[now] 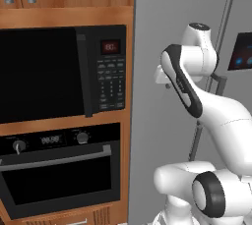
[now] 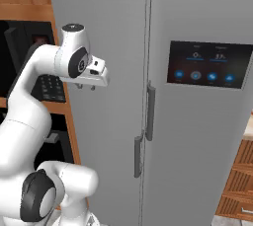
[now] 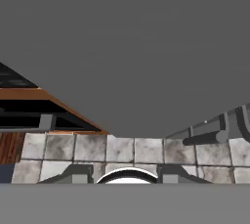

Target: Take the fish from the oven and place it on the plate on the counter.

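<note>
The oven [image 1: 61, 170] sits low on the left of the left base view, built into a wooden cabinet column [image 1: 129, 121]. Its black door is shut, with the long silver bar handle [image 1: 56, 160] across the top of the door and two knobs flanking a small digital display above it. The dark glass gives no sight of the inside, so where the fish lies cannot be told. Directly above the oven is a black microwave [image 1: 61, 71] with a keypad and a red-lit display on its right side.

To the right of the cabinet column stands a tall grey refrigerator [image 2: 197, 146] with two vertical handles [image 2: 150, 111] near its centre seam and a dark touch panel [image 2: 208, 64] on its right door.

The white arm is folded upward in front of the refrigerator's left door, with the gripper [image 2: 85, 87] held high, just right of the cabinet column and apart from every object. Its two short fingers point downward, and the jaws stand partly apart with nothing between them.

The hand view looks down along the grey refrigerator front to a tiled floor [image 3: 132, 149], with the oven's handle at the left edge.
</note>
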You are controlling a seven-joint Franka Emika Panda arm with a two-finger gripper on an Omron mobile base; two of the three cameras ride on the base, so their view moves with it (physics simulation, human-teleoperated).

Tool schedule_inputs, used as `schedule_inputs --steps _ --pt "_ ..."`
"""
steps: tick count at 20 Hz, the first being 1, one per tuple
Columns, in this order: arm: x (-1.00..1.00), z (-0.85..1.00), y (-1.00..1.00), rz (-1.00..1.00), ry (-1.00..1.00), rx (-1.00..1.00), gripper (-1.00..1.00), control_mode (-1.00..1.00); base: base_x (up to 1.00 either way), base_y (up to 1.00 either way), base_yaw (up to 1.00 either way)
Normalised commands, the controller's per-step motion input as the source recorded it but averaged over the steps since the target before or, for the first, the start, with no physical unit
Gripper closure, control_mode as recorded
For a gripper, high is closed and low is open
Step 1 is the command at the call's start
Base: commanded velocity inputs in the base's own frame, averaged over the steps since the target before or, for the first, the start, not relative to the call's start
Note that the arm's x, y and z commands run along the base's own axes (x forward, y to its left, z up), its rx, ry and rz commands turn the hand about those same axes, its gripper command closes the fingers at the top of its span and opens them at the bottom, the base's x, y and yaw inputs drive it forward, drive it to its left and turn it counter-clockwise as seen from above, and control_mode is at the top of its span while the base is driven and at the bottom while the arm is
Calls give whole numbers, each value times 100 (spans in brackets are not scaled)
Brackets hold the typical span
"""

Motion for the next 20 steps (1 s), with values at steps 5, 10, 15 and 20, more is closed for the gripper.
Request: schedule_inputs --steps 5,10,15,20 --pt "22 0 0 0 5 0 -100 -100 0 0 0" --pt "-2 0 22 -1 -2 -1 -100 -100 0 0 0" --pt "-56 -8 100 29 -9 -29 -100 -100 0 0 0" --pt "-33 -60 100 50 -24 -32 -100 -100 0 0 0"
